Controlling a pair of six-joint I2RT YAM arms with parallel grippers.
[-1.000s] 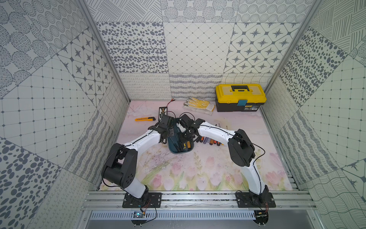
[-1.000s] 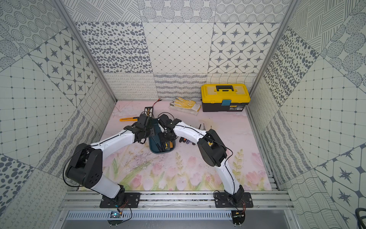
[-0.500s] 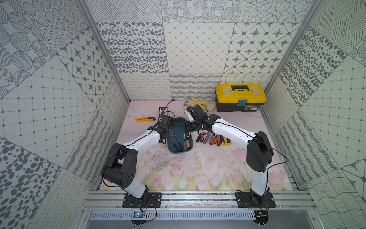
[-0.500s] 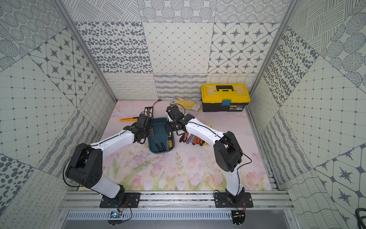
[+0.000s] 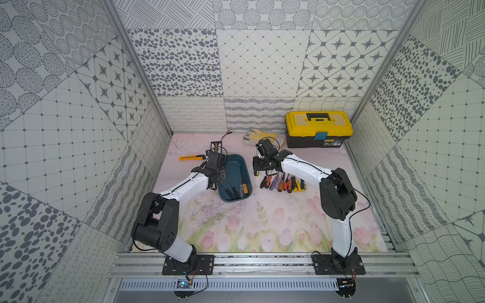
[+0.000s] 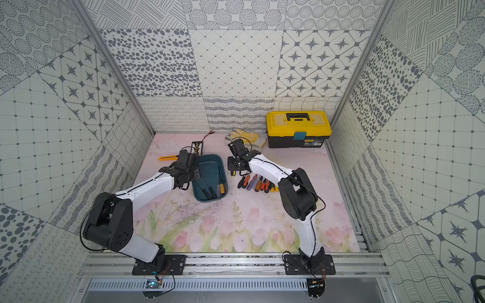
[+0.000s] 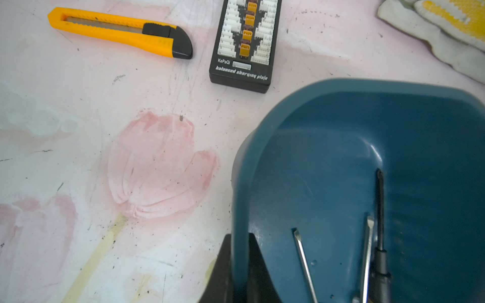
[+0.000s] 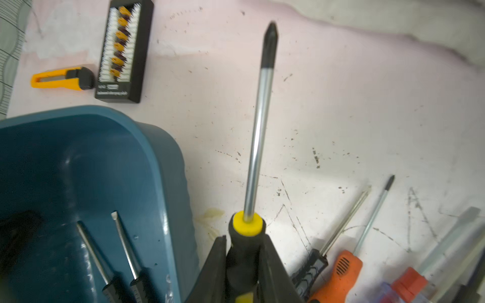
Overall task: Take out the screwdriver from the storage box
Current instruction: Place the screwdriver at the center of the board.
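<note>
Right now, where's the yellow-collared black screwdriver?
The screwdriver is clamped in the right pincer, in the right wrist view, between the teal plastic tub and the row of screwdrivers.

The storage box (image 5: pixel 234 165) sat on the counter (image 5: pixel 262 223) before me, screwdrivers (image 5: pixel 244 188) in it. A screwdriver row (image 5: pixel 283 183) lay to its right, the toolbox (image 5: pixel 319 128) behind that, gloves (image 5: pixel 256 135) left of the toolbox.

Bright, even overhead light; shadows on the mat (image 5: pixel 262 225) are faint and soft, its surface washed pale toward 12 o'clock. Both top views sharp. Wrist views soften close up: storage box (image 7: pixel 328 157) floor smeared, screwdriver (image 8: pixel 256 147) tip blurred
</note>
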